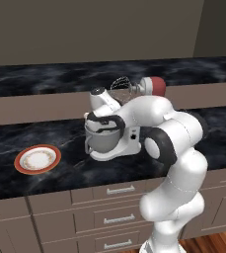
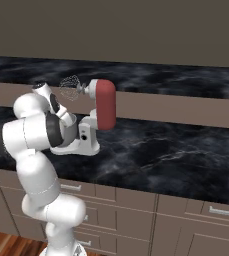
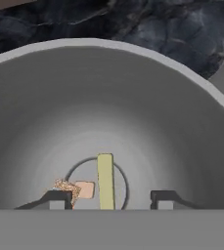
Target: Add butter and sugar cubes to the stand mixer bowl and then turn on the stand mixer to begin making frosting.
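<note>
Now the two-finger gripper [image 3: 111, 197] stands spread inside the round grey brushed-metal bowl [image 3: 108, 97]; pale yellow butter stick [image 3: 105, 180] and apparently two tan sugar cubes [image 3: 79, 189] lie on the bowl floor. Risk: fingertips catching the bowl rim on exit.

A kitchen is showing here, a rendered one. A long table [image 1: 45, 133] with a dark marbled top is running along a plain brown wall, with a raised tan ledge [image 1: 35, 106] behind it. Beige drawers [image 1: 119, 190] with slim metal handles are sitting under the top, and wood flooring [image 1: 213, 244] is showing below. A stand mixer [image 2: 98, 115] with a dark red head is standing on the table, and an orange-rimmed plate [image 1: 37, 159] is lying nearby.
</note>
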